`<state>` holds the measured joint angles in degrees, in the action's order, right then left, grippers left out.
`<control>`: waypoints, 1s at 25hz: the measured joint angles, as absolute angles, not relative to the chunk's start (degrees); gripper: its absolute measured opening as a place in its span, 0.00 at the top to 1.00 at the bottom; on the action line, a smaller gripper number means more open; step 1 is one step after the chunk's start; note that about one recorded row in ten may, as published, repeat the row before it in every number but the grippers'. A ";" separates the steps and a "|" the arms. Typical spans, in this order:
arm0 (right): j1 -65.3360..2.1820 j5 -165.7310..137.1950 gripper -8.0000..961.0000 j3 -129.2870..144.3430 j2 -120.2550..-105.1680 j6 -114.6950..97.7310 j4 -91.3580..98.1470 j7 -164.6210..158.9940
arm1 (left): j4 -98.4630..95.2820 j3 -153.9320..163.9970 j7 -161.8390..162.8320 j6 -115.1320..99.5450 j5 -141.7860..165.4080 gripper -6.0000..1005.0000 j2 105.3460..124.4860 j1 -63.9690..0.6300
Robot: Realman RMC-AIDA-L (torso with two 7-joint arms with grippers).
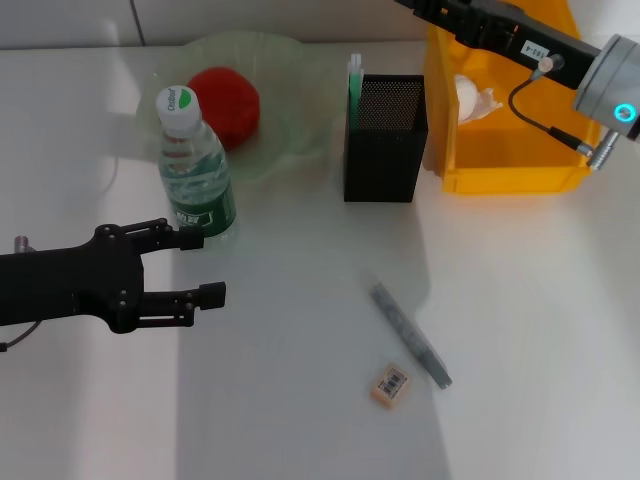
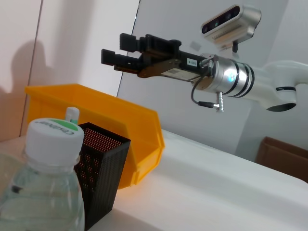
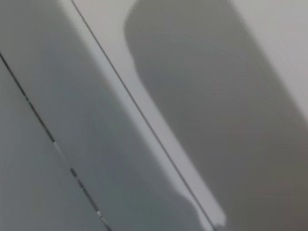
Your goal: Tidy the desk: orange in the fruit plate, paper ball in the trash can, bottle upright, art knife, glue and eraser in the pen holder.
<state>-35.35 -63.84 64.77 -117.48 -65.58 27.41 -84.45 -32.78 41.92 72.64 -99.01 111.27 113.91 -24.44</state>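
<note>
The water bottle (image 1: 195,170) stands upright in front of the green fruit plate (image 1: 290,90), which holds the red-orange fruit (image 1: 225,105). My left gripper (image 1: 203,266) is open and empty just in front of the bottle, one finger (image 1: 188,239) well above the level of its base. The black mesh pen holder (image 1: 385,140) holds the glue stick (image 1: 354,78). The grey art knife (image 1: 410,333) and the eraser (image 1: 390,385) lie on the table. The paper ball (image 1: 475,97) lies in the yellow bin (image 1: 505,165). My right gripper (image 2: 115,50) hangs open and empty, high above the bin.
The right arm (image 1: 530,45) reaches across over the yellow bin. The left wrist view shows the bottle cap (image 2: 50,137), the pen holder (image 2: 103,163) and the bin (image 2: 115,125) close by. The right wrist view shows only blurred grey surfaces.
</note>
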 joint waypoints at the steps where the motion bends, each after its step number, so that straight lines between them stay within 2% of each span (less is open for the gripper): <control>1: -34.72 -66.09 0.46 64.60 -117.14 -67.21 29.24 -86.78 | -32.78 41.92 72.65 -99.02 111.27 0.16 113.91 -24.43; 4: -31.10 -77.99 0.44 63.74 -116.51 -74.05 42.38 -98.19 | -32.78 41.92 72.67 -99.12 111.26 0.16 113.90 -24.42; 9: -29.14 -96.88 0.23 60.13 -116.83 -84.86 60.88 -114.16 | -32.78 41.92 72.69 -99.35 111.32 0.16 113.69 -24.37; 15: -31.96 -110.33 0.23 59.79 -116.83 -96.23 72.99 -127.44 | -33.18 42.25 73.72 -99.65 111.63 0.16 113.03 -24.45; 20: -38.13 -123.29 0.23 60.45 -117.00 -105.57 77.74 -136.51 | -33.21 42.46 74.29 -99.67 111.70 0.16 112.67 -24.66; 23: -42.14 -132.20 0.23 62.34 -117.86 -107.21 77.59 -141.18 | -33.22 42.46 74.70 -99.68 111.71 0.16 112.42 -24.70; 24: -44.13 -137.45 0.23 64.43 -118.70 -106.62 76.82 -143.23 | -33.23 42.53 74.94 -99.67 111.72 0.16 112.29 -24.70; 25: -44.13 -137.45 0.23 64.43 -118.70 -106.62 76.82 -143.23 | -33.23 42.53 74.94 -99.67 111.72 0.16 112.29 -24.70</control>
<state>-44.13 -137.45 64.43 -118.70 -106.62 76.82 -143.23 -33.23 42.53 74.94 -99.67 111.72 112.29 -24.70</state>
